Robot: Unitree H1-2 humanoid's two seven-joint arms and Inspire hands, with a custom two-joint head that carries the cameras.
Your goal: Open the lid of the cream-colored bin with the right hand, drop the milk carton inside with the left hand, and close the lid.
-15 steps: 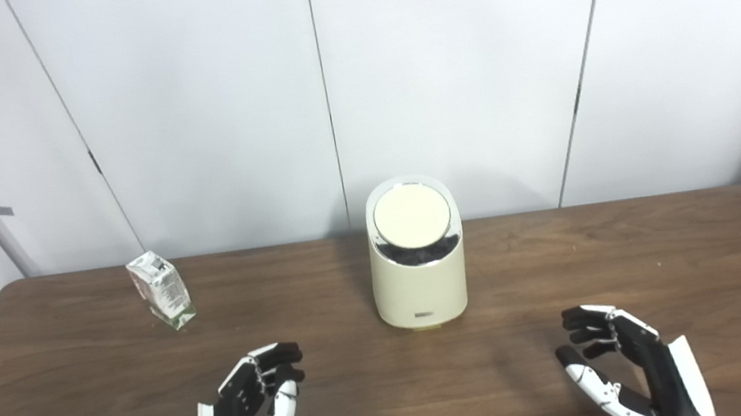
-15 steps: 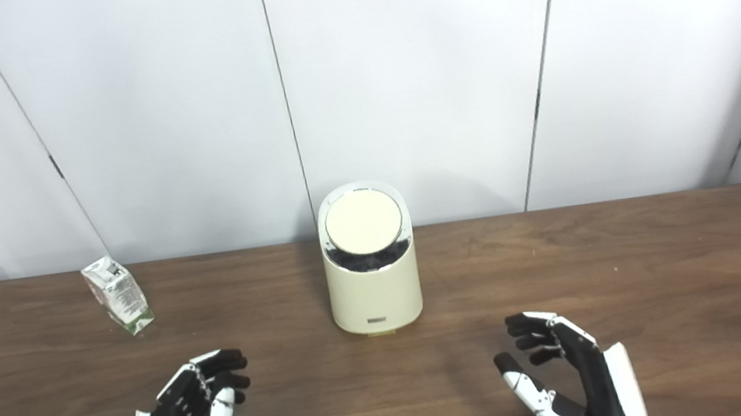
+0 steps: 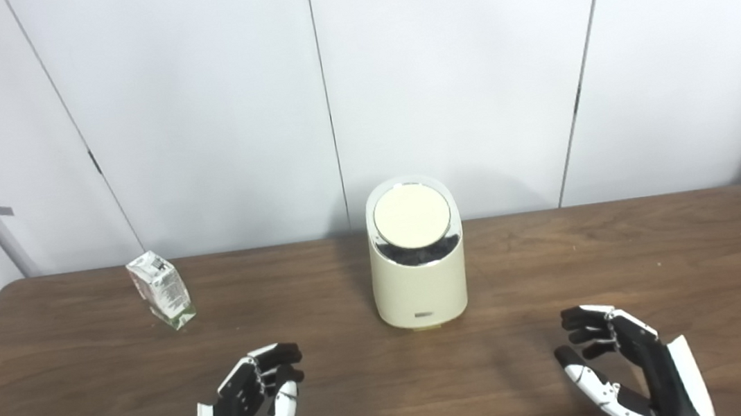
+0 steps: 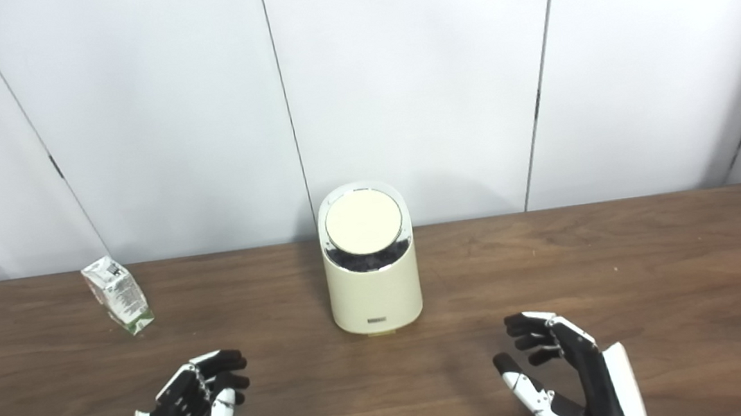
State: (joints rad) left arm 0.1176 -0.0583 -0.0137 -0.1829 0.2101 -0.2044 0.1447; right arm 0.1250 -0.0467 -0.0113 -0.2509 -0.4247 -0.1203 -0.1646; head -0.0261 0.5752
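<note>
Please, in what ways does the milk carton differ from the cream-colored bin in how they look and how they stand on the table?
The milk carton is a small box with printed sides; the cream-colored bin is plain, rounded and much larger. The milk carton leans to one side, while the cream-colored bin stands upright. The milk carton is toward the table's left, ahead of the left hand; the cream-colored bin is at the middle. Both rest on the table, untouched by either hand.

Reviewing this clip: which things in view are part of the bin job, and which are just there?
Part of the job:
cream-colored bin
its lid, shut
milk carton, standing on the table left of the bin
left hand, open
right hand, open

Just there:
wooden table
white panelled wall
</note>
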